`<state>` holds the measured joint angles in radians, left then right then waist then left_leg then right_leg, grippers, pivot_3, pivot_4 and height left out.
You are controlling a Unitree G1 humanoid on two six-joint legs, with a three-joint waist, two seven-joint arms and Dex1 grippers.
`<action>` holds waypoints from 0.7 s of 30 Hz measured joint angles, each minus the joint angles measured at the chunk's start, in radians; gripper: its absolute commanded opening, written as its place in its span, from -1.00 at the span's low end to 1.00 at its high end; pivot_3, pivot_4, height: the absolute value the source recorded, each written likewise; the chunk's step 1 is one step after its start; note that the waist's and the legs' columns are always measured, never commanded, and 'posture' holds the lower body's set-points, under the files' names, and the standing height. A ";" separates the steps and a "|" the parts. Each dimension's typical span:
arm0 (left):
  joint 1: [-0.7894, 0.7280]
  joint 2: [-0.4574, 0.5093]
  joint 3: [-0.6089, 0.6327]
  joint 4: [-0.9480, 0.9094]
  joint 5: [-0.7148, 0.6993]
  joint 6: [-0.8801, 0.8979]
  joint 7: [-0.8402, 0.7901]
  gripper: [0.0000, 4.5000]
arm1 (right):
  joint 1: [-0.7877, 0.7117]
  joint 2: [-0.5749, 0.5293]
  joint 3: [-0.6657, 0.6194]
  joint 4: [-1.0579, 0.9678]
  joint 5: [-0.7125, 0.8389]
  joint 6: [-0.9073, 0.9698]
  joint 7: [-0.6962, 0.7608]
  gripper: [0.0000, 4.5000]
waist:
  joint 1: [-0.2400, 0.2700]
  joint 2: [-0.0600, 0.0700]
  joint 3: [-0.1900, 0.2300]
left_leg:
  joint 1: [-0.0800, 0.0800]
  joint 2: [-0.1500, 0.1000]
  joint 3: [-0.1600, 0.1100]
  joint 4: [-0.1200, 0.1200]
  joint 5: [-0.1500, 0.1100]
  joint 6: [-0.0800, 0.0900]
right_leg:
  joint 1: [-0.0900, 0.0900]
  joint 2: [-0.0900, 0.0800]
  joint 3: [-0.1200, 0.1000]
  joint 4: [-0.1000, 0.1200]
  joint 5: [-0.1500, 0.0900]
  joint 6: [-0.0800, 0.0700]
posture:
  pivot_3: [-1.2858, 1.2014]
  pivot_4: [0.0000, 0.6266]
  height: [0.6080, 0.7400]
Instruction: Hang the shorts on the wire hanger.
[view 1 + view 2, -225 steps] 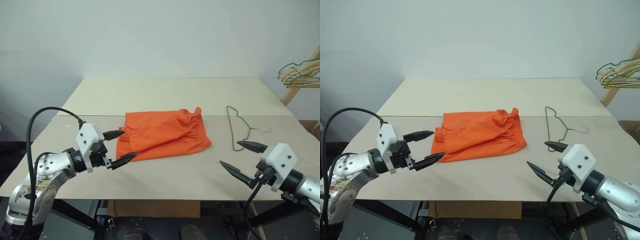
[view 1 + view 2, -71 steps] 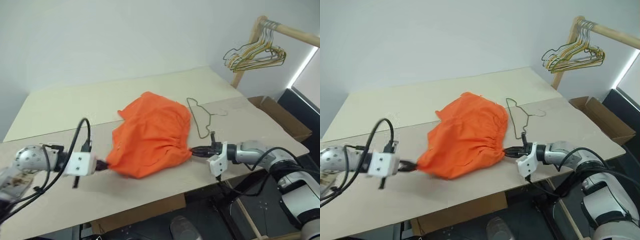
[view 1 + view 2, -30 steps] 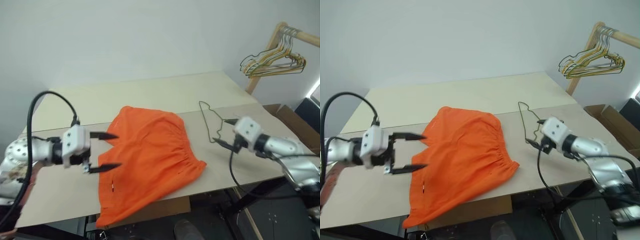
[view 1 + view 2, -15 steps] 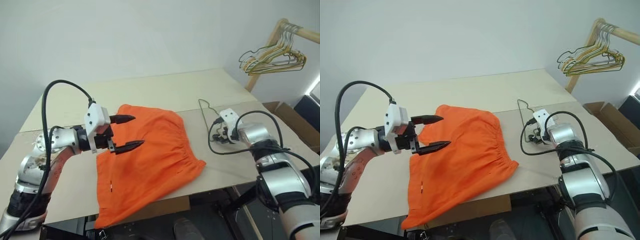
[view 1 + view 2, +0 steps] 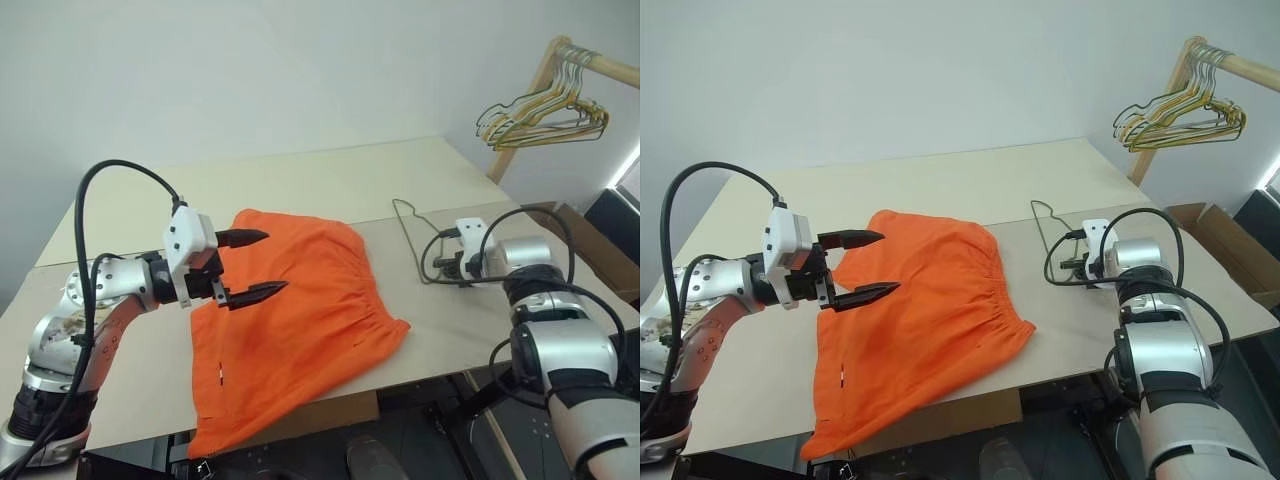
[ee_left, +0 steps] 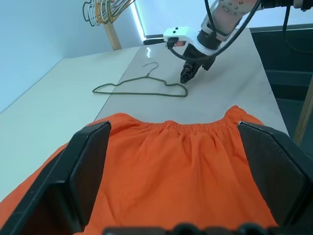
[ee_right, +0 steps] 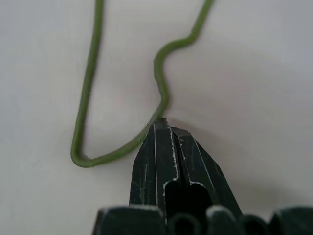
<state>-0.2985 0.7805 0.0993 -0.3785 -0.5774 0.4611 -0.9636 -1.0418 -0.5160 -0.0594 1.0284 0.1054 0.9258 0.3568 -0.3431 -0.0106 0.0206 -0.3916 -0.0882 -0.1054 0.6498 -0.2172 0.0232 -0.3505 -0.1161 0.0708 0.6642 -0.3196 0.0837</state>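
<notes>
The shorts point(image 5: 295, 320) lie spread flat on the table point(image 5: 330, 180), with one end drooping over the table's near edge and the gathered waistband turned toward the wire hanger point(image 6: 142, 87). That hanger lies flat on the tabletop just beside the waistband, apart from the cloth, so nothing is hung yet. The right gripper point(image 7: 164, 128) is down on the table at the hanger's end farthest from the rack, its two black fingers point(image 7: 151, 156) pressed together with the tips right at the bend in the wire; the wire seems to run in under the tips, so it looks like a pinch on the hanger, though I can't swear the wire is truly caught between them and not just lying against them. The left gripper point(image 5: 250, 265) hovers over the side of the shorts away from the hanger, fingers spread wide with nothing between them, clear of the fabric. Off past the hanger, beyond the table's corner, a wooden rack point(image 5: 560, 70) carries a bunch of other hangers point(image 5: 545, 112), which aren't part of this. By my reckoning the job is at an early stage: the shorts are laid out and the hanger is being taken up, but lifting it, feeding it into the shorts and getting the cloth to rest on the wire all remain.
</notes>
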 measured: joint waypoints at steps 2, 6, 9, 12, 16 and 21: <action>-0.003 0.000 0.000 0.000 0.000 0.000 -0.001 1.00 | -0.006 -0.002 -0.041 -0.042 0.017 0.039 -0.032 -0.99 | -0.001 0.000 0.000 | 0.000 0.000 0.000 0.000 0.000 0.000 | 0.000 0.000 0.000 0.000 0.000 0.000 | -0.20 -1.00 1.00; -0.012 -0.003 -0.005 0.005 0.000 0.000 -0.006 1.00 | 0.009 -0.011 -0.048 -0.183 0.025 0.062 -0.020 -0.99 | -0.002 0.000 0.000 | 0.000 0.000 0.000 0.000 0.000 0.000 | 0.000 0.000 0.000 0.000 0.000 0.000 | -0.21 -1.00 1.00; -0.022 -0.004 -0.011 0.015 0.002 0.000 -0.014 1.00 | 0.013 -0.008 -0.006 -0.209 0.014 0.049 0.025 -0.79 | -0.004 0.000 0.000 | 0.000 0.000 0.000 0.000 0.000 0.000 | 0.000 0.000 0.000 0.000 0.000 0.000 | -0.21 -1.00 1.00; -0.024 -0.004 -0.016 0.026 0.004 0.000 -0.026 1.00 | 0.014 0.013 0.049 -0.169 -0.016 -0.006 0.066 -0.41 | -0.009 0.000 0.000 | 0.000 0.000 0.000 0.000 0.000 0.000 | 0.000 0.000 0.000 0.000 0.000 0.000 | -0.20 -1.00 1.00; -0.023 -0.004 -0.017 0.023 0.004 0.000 -0.029 1.00 | 0.001 0.063 0.100 -0.010 -0.076 -0.125 0.072 0.20 | -0.019 0.000 0.000 | 0.000 0.000 0.000 0.000 0.000 0.000 | 0.000 0.000 0.000 0.000 0.000 0.000 | -0.17 -1.00 1.00; 0.010 -0.003 -0.001 -0.003 0.003 0.000 -0.016 1.00 | -0.033 0.077 0.121 0.121 -0.120 -0.227 0.065 0.76 | -0.027 0.000 0.000 | 0.000 0.000 0.000 0.000 0.000 0.000 | 0.000 0.000 0.000 0.000 0.000 0.000 | -0.15 -1.00 1.00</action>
<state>-0.2887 0.7777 0.0984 -0.3816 -0.5746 0.4611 -0.9800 -1.0748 -0.4392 0.0619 1.1495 -0.0143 0.6993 0.4220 -0.3699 -0.0105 0.0205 -0.3918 -0.0881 -0.1054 0.6494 -0.2172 0.0232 -0.3510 -0.1158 0.0707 0.6643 -0.3196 0.0838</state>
